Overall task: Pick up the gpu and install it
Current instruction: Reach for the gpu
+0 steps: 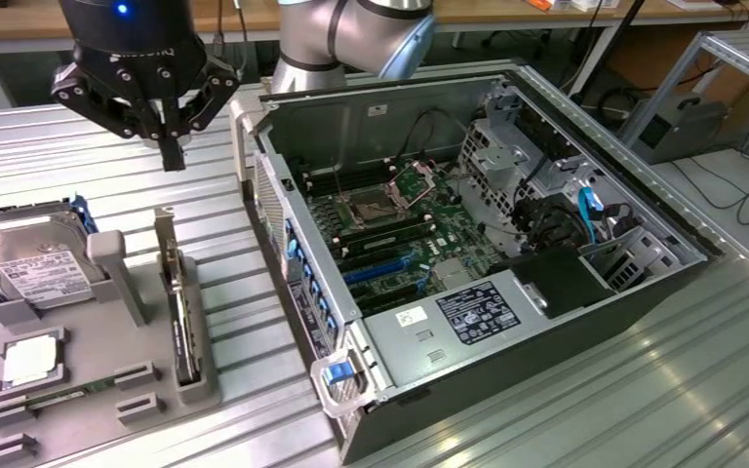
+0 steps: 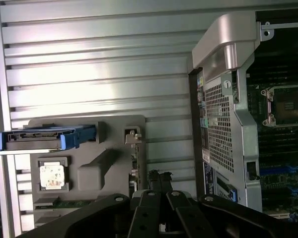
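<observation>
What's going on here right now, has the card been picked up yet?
Not yet. The arm's black claw hangs empty, jaws together, over the ribbed metal table near the grey parts tray. The thin green-and-black gpu card stands on edge in that tray, untouched. The open black computer case lies at the exterior view's right.

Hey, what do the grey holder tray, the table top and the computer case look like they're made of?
The holder tray: probably plastic, matte grey; dull even surface, blocky moulded shapes. The table top: metal, likely aluminium, bare and ribbed; bright streaked reflections along the ribs. The computer case: sheet metal, silvery grey; thin folded walls and a perforated panel.
</observation>
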### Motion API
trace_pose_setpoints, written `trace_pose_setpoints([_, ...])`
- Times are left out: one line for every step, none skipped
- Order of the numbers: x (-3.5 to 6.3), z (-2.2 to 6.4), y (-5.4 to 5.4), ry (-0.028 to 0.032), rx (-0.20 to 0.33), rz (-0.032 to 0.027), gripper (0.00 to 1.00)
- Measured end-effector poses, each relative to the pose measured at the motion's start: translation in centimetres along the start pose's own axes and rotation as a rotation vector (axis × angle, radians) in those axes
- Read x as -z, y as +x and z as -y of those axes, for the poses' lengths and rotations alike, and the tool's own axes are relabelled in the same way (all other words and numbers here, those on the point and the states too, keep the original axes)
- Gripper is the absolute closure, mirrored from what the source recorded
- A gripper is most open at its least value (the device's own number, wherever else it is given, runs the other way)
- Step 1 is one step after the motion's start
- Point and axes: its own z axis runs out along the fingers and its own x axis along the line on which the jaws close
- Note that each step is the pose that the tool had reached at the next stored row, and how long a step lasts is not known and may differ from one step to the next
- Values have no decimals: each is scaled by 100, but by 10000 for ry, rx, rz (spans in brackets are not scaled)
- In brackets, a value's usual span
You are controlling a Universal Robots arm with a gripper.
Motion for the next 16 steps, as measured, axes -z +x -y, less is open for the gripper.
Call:
trace_pose_setpoints([0,0,1,0,-1,0,89])
trace_pose_setpoints([0,0,1,0,-1,0,89])
trace_pose_setpoints([0,0,1,0,-1,0,89])
trace_pose_setpoints([0,0,1,0,-1,0,89])
trace_pose_setpoints([0,0,1,0,-1,0,89])
trace_pose_setpoints([0,0,1,0,-1,0,89])
trace_pose_setpoints([0,0,1,0,-1,1,89])
trace_pose_setpoints([0,0,1,0,-1,0,89])
trace_pose_setpoints([0,4,2,-1,-2,1,89])
trace_pose_setpoints([1,9,3,0,-2,0,89])
trace_pose_setpoints([1,16,3,0,-1,0,89])
trace_pose_setpoints([1,27,4,0,-1,0,89])
trace_pose_setpoints([2,40,5,0,-1,0,89])
trace_pose_setpoints([3,52,6,0,-1,0,89])
trace_pose_setpoints([3,68,7,0,-1,0,89])
trace_pose_setpoints([4,82,8,0,-1,0,89])
